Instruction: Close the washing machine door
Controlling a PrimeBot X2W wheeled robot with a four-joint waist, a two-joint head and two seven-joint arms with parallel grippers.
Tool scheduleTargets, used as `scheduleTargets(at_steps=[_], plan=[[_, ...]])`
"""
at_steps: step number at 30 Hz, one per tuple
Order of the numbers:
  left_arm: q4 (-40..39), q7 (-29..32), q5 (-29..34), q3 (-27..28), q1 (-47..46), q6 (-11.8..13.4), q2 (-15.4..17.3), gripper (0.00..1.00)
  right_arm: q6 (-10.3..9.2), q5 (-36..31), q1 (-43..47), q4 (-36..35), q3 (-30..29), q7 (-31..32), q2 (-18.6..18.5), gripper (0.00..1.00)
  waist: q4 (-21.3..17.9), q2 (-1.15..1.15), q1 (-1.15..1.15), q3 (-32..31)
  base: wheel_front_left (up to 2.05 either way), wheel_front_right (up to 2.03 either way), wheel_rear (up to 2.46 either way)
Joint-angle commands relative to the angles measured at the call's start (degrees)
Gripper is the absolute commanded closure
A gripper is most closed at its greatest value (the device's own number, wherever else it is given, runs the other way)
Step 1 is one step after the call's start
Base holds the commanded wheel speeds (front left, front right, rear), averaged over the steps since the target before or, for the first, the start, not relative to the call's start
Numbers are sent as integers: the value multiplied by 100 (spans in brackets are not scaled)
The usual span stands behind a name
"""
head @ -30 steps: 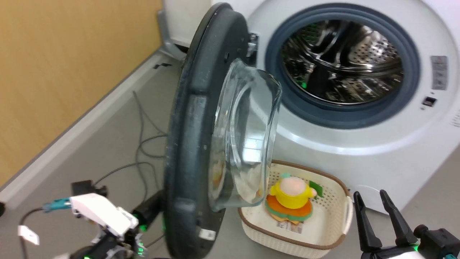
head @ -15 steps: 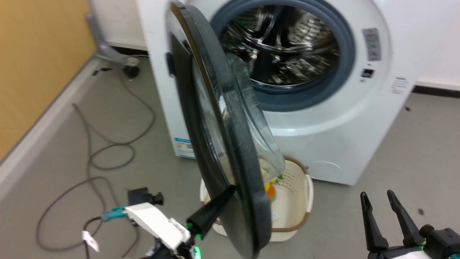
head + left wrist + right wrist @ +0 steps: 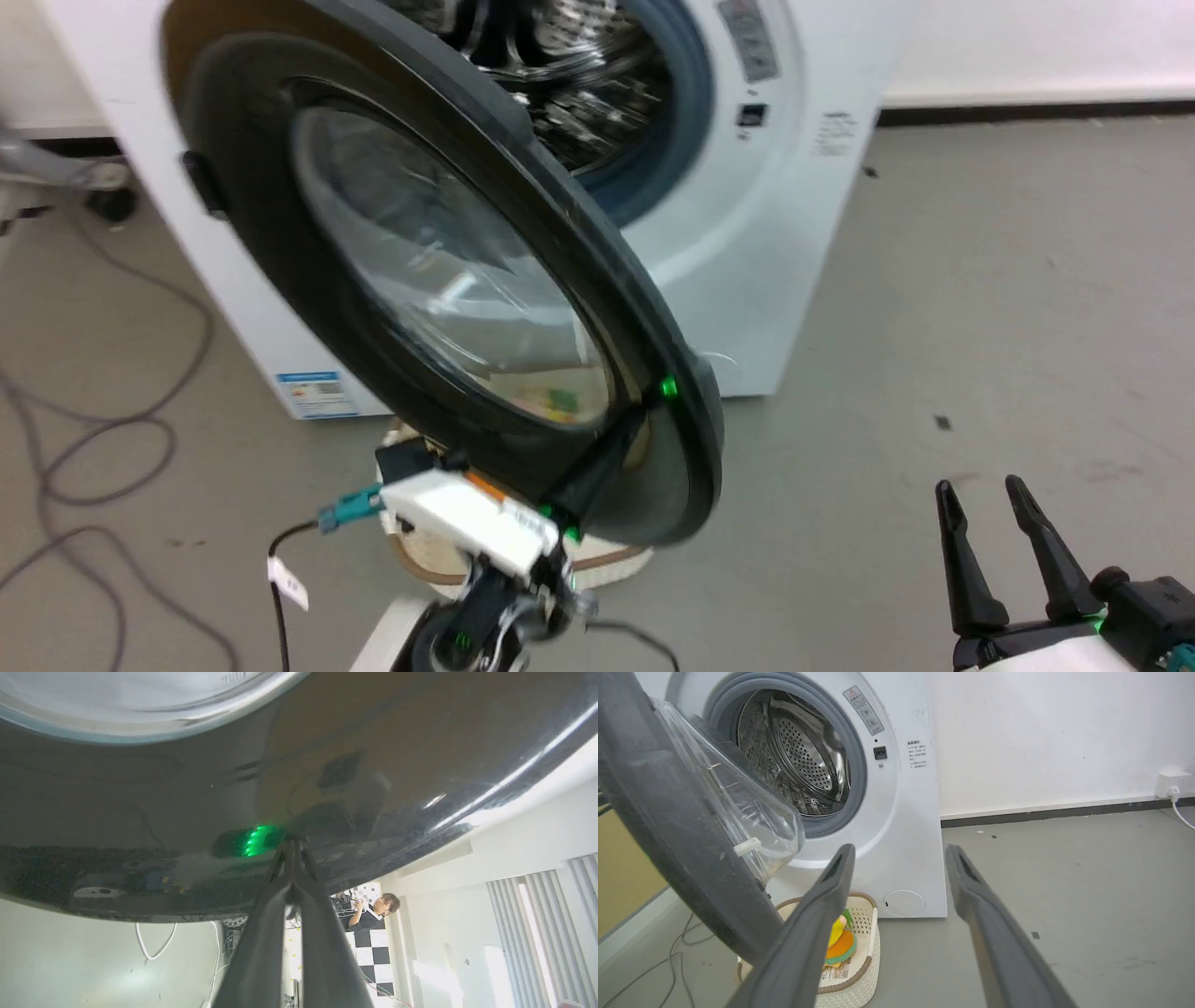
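**Step in hand:** swinging the door shut.

**Position of the door.** The washing machine door [image 3: 439,280] stands partly open. Its outer face is turned towards the head camera and its glass bowl points at the porthole of the washing machine [image 3: 747,280]. An open gap separates the door rim from the grey gasket [image 3: 852,788].

**Left gripper.** The left gripper [image 3: 644,418] has its fingers pressed together and grasps nothing. The tips bear on the door's dark outer rim near its lower free edge. In the left wrist view the glossy surface reflects the fingers, so the exact touch point is hard to fix.

**Right gripper.** The right gripper [image 3: 976,485] hangs with its fingers spread and empty, low and well apart from the door.

**Next move.** Push on along the door's arc towards the porthole. Keep the tips seated on the rim so that they do not slide off its curve. Finish with enough pressure for the latch to catch. The basket [image 3: 859,980] sits on the floor below the door and probably does not block the swing.
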Motion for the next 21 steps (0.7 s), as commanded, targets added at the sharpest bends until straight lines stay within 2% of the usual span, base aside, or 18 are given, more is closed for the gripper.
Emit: scheduleTargets(at_steps=[1, 11, 16, 21], plan=[[137, -193, -66, -60, -274, -78, -5, 100, 5, 7, -110, -34, 6, -26, 14, 0, -341, 0, 0, 229, 0, 0, 0], [1671, -1509, -397, -354, -2043, -173, -5, 100, 5, 50, -334, 2, 205, -26, 153, 0, -1036, 0, 0, 530, 0, 0, 0], [2623, -1815, -665, -505, -2797, -314, -5, 100, 5, 62, -407, 49, 289, -26, 212, 0, -1213, 0, 0, 600, 0, 0, 0], [3241, -1955, -1087, -717, -3268, -547, -5, 100, 5, 59, -428, 77, 274, -26, 248, 0, -1213, 0, 0, 602, 0, 0, 0]])
